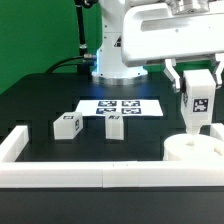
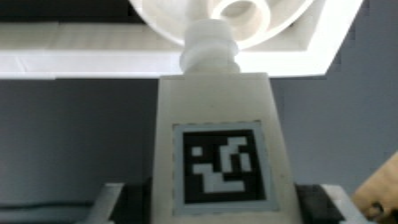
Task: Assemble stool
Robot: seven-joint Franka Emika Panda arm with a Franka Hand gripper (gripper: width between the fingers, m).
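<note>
The two-finger gripper (image 1: pixel 196 80) is clamping a short blocky white plastic leg (image 1: pixel 197 118) and holding it upright over the thick round white disc seat (image 1: pixel 195 150). The seat is lying at the exterior view's right, just inside the long white U-shaped border rail (image 1: pixel 60 176). The held leg is showing a black-and-white square tag (image 1: pixel 198 101) to the exterior camera, and its pattern is reading as blocky marks rather than letters.

In the wrist view the same leg (image 2: pixel 217 110) is running down the middle of the frame, with its tag (image 2: pixel 222 165) sharp. Its rounded peg end (image 2: pixel 210 45) is pointing at a round hole (image 2: pixel 237 13) in the seat (image 2: pixel 169 15); whether the peg is touching the seat cannot be told. Dark fingers (image 2: pixel 111 203) are pressing against the leg's sides.

On the black table (image 1: pixel 40 100), a second white leg (image 1: pixel 68 124) is lying toward the exterior view's left. A third white leg (image 1: pixel 115 125) is lying just beside the marker board (image 1: pixel 120 104), which is showing four square tags. Both loose legs are carrying small tags on their faces.
</note>
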